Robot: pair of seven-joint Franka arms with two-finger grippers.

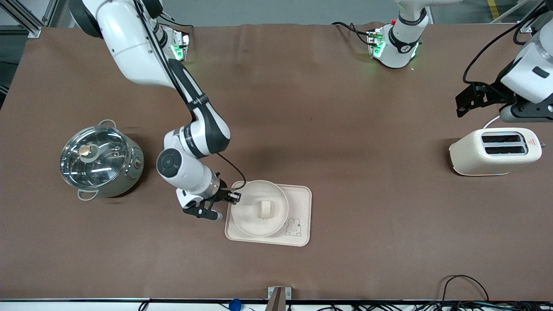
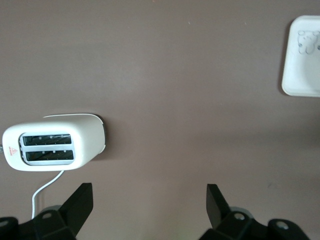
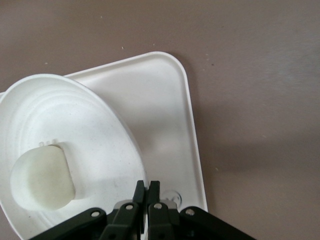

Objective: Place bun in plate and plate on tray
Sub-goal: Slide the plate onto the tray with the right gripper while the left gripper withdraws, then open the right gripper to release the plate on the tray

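The bun (image 1: 265, 208) lies in the plate (image 1: 248, 222), the plate held above the tray (image 1: 302, 203). The pot (image 1: 100, 159) sits toward the right arm's end of the table (image 1: 345, 129), the toaster (image 1: 494, 152) toward the left arm's.

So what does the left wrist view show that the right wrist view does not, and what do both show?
Only the left wrist view shows the cream-white two-slot toaster with its white cord, and the open left gripper above bare brown table.

Only the right wrist view shows the round cream-beige plate, the small cream-white bun in it, and the right gripper shut on the plate's rim.

Both show the flat cream-beige rectangular tray and the brown table cover.
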